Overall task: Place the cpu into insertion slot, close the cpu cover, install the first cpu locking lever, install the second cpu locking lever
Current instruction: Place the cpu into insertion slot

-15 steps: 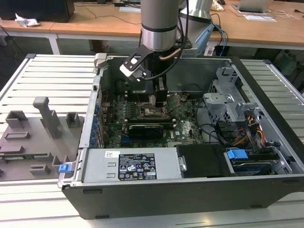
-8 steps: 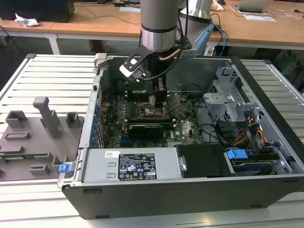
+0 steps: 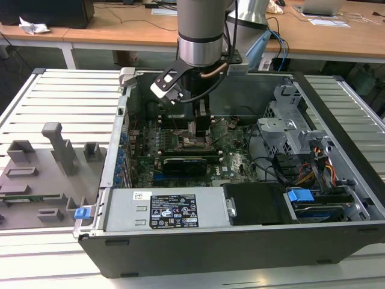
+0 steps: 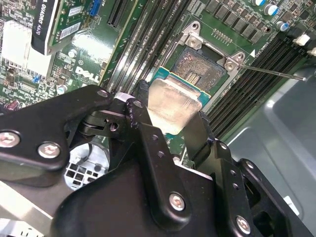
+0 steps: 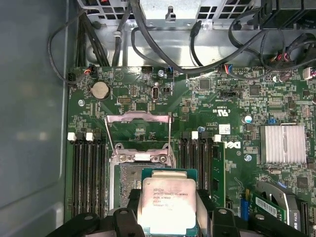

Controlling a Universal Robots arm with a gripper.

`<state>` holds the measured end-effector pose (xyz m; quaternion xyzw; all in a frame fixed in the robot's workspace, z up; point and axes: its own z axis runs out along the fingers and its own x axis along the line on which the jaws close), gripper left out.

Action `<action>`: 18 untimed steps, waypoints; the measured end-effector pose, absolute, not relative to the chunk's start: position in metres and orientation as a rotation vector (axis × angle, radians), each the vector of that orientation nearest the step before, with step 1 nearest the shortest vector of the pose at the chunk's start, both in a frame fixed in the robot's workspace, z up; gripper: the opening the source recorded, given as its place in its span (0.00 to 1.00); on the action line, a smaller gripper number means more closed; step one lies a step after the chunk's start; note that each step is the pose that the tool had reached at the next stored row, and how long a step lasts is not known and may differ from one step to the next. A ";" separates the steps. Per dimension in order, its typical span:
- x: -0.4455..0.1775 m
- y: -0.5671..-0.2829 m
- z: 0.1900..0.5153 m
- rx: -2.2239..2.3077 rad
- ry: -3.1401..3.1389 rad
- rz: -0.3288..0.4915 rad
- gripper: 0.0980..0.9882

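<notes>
The hand (image 4: 170, 116) is clenched on the cpu (image 5: 167, 205), one black finger (image 4: 148, 133) on each of two opposite edges, silver top facing up. In both wrist views the chip overlaps only part of the insertion slot (image 4: 197, 66) — the rest of the dark pin field lies bare beyond it. It looks to be held over the slot, not seated, though how high I cannot tell. The cpu cover (image 5: 138, 117) is swung back clear at the far edge of the slot, and a thin locking lever (image 4: 276, 73) stands out free beside the slot. So this is the first step, placing the chip, with cover and levers undone. Finishing it calls for care — the chip centred over the slot, edges square to the metal rim, kept level so it drops flat onto the pins.
</notes>
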<state>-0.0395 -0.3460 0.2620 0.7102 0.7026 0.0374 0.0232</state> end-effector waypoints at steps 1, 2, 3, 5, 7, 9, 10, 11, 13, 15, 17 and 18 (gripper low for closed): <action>-0.040 -0.346 0.262 2.201 2.173 0.116 0.48; -0.040 -0.346 0.261 2.203 2.171 0.116 0.48; -0.040 -0.346 0.261 2.205 2.169 0.116 0.48; -0.040 -0.346 0.260 2.208 2.165 0.116 0.48; -0.040 -0.346 0.259 2.212 2.161 0.115 0.48; -0.042 -0.345 0.258 2.217 2.156 0.115 0.48; -0.043 -0.345 0.257 2.217 2.155 0.115 0.48; -0.043 -0.344 0.256 2.217 2.155 0.115 0.48; -0.044 -0.343 0.247 2.193 2.181 0.116 0.48; -0.045 -0.343 0.244 2.179 2.196 0.117 0.48; -0.046 -0.343 0.243 2.179 2.196 0.117 0.48; -0.047 -0.343 0.242 2.179 2.196 0.117 0.48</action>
